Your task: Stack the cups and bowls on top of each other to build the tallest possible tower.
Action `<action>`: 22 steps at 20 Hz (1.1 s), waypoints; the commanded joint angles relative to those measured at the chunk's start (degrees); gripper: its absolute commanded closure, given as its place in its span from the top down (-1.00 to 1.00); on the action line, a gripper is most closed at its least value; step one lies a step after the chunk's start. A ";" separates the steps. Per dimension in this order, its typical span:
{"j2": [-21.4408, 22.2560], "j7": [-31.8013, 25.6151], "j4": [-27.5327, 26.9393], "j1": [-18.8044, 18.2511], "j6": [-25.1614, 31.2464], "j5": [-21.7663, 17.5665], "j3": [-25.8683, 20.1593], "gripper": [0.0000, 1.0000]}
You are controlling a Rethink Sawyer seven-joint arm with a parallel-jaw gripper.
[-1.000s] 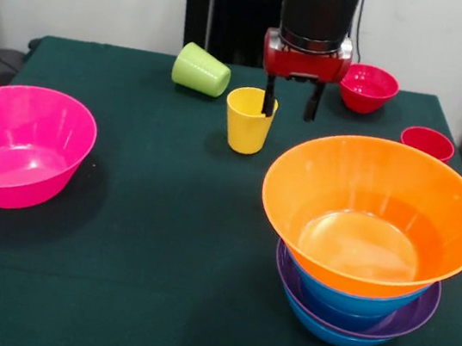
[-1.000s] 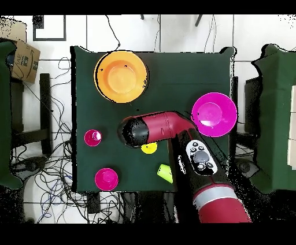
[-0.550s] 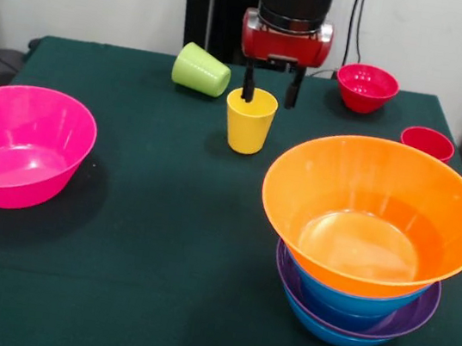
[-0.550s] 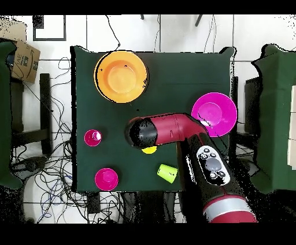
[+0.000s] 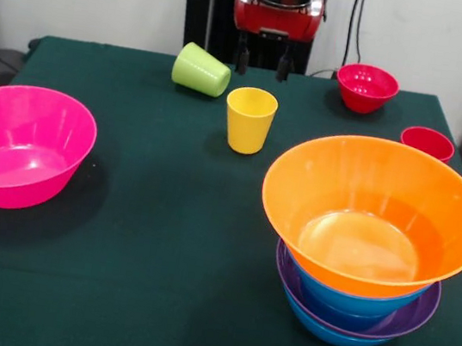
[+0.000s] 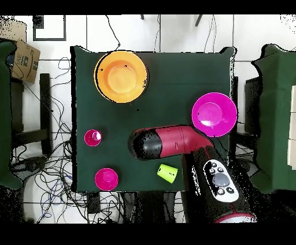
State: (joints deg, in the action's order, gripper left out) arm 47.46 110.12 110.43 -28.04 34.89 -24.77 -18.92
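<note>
The tower (image 5: 368, 246) stands at the front right: a wide orange bowl (image 5: 374, 207) (image 6: 121, 75) nested on blue and purple bowls (image 5: 349, 317). A yellow cup (image 5: 249, 119) is upright mid-table; the arm hides it in the overhead view. Behind it a lime green cup (image 5: 201, 69) (image 6: 167, 171) lies on its side. A red cup (image 5: 428, 142) (image 6: 92, 137) and a small red bowl (image 5: 367, 87) (image 6: 106, 178) sit at the far right. The large pink bowl (image 5: 18, 144) (image 6: 214, 114) rests at the left. My gripper (image 5: 262, 63) hangs open and empty above and behind the yellow cup.
The red and black arm (image 6: 167, 143) stretches over the table's middle in the overhead view. The dark green tablecloth (image 5: 160, 241) covers the whole table. Chairs and cables surround the table on the floor.
The gripper has risen and drawn back from the yellow cup's rim, shifting left in the front view. The cup stays upright on the table, unheld.
</note>
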 commanded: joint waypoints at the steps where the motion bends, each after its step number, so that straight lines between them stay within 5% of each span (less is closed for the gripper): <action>1: 0.98 0.70 6.23 0.89 -0.31 0.39 -2.04 1.00; 12: -3.12 5.54 4.59 5.14 -4.67 -2.70 1.78 1.00; 22: -11.35 7.39 0.59 8.59 -12.00 -5.68 7.86 1.00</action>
State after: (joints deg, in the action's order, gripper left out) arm 44.12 110.12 113.46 -21.59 29.31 -25.19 -14.92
